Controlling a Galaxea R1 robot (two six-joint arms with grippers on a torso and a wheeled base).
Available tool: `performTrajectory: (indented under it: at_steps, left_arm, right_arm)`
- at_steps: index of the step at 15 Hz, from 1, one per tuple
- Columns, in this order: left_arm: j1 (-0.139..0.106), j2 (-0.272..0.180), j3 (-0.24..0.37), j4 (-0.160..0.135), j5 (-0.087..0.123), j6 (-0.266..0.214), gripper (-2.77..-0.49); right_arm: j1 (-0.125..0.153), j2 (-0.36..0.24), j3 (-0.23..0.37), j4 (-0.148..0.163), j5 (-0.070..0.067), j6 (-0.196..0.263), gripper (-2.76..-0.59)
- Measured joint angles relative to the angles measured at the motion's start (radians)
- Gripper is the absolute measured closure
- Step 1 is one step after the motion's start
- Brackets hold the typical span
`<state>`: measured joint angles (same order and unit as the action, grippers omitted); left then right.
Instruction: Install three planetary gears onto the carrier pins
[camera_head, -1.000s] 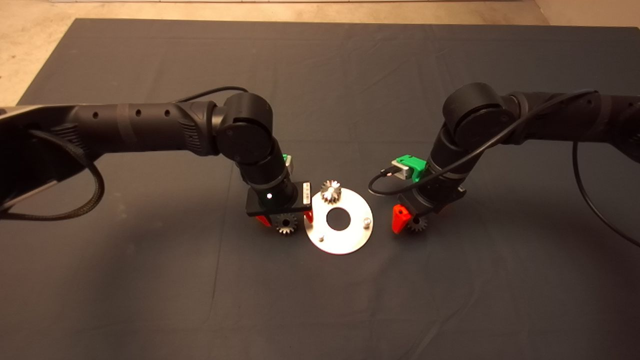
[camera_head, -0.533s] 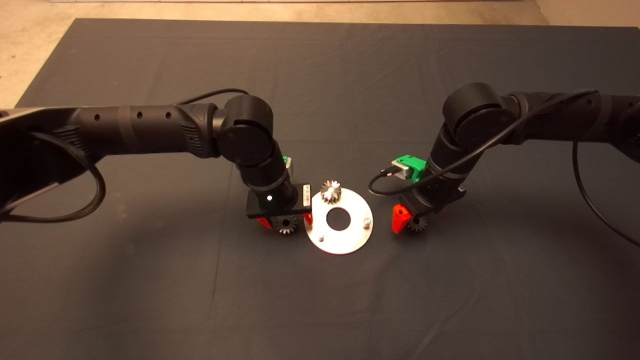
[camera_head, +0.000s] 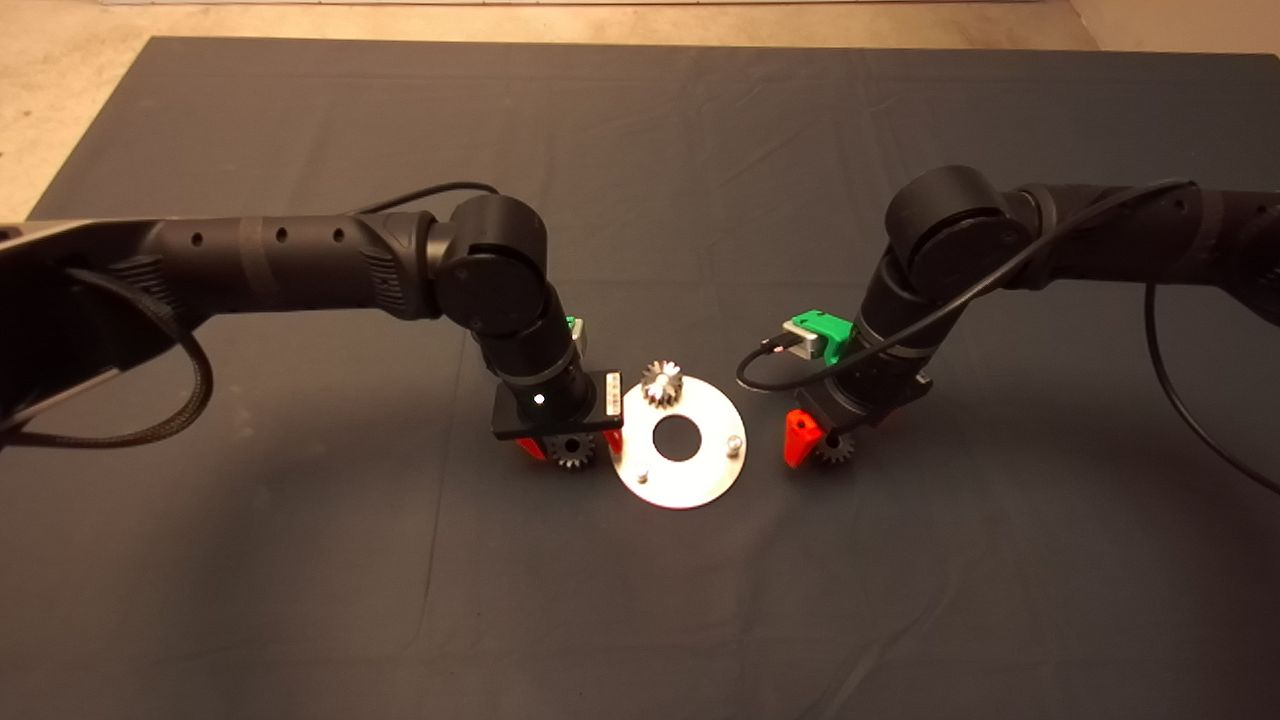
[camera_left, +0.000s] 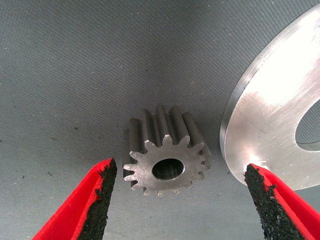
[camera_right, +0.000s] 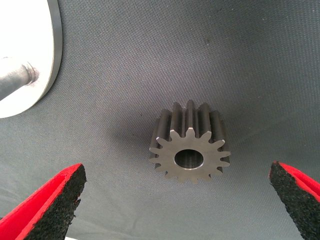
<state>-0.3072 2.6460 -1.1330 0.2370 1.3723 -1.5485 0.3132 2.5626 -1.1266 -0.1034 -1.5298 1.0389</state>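
Note:
A flat silver disc (camera_head: 700, 482) with a centre hole lies mid-mat. One planetary gear (camera_head: 661, 383) sits on its far pin. Two carrier pins (camera_head: 735, 441) (camera_head: 644, 476) stand bare. My left gripper (camera_head: 572, 447) is low over a second gear (camera_head: 572, 452) just left of the disc, open, with fingers on either side of it; in the left wrist view the gear (camera_left: 165, 159) lies on the mat between the pads (camera_left: 100, 200). My right gripper (camera_head: 815, 440) is open over a third gear (camera_head: 835, 449) right of the disc; the right wrist view shows this gear (camera_right: 190, 149).
The dark mat (camera_head: 640, 600) covers the table, with pale floor (camera_head: 60, 90) beyond its far left edge. A black cable (camera_head: 770, 370) loops off the right wrist near the disc. The disc's edge (camera_left: 270, 115) lies close to my left gripper's finger.
My left gripper has closed a little over its gear. The right arm, the disc and the gears have not moved.

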Motion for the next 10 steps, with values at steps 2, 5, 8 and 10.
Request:
performTrajectory:
  at_steps: [2, 5, 8, 10]
  left_arm:
    - [0.0, 0.0, 0.0, 0.0, 0.0, 0.001, -1.69]
    - [0.0, 0.0, 0.0, 0.0, 0.0, 0.001, -1.66]
    - [0.0, 0.0, 0.0, 0.0, 0.0, 0.001, -1.66]
    - [0.0, 0.0, 0.0, 0.0, 0.004, 0.001, -1.66]
  right_arm:
    - [0.0, 0.0, 0.0, 0.0, 0.0, 0.0, -2.73]
    - [0.0, 0.0, 0.001, 0.0, 0.0, 0.0, -2.73]
    - [0.0, 0.0, 0.001, 0.0, 0.0, 0.0, -2.73]
    - [0.0, 0.0, 0.001, 0.0, 0.0, 0.0, -2.73]
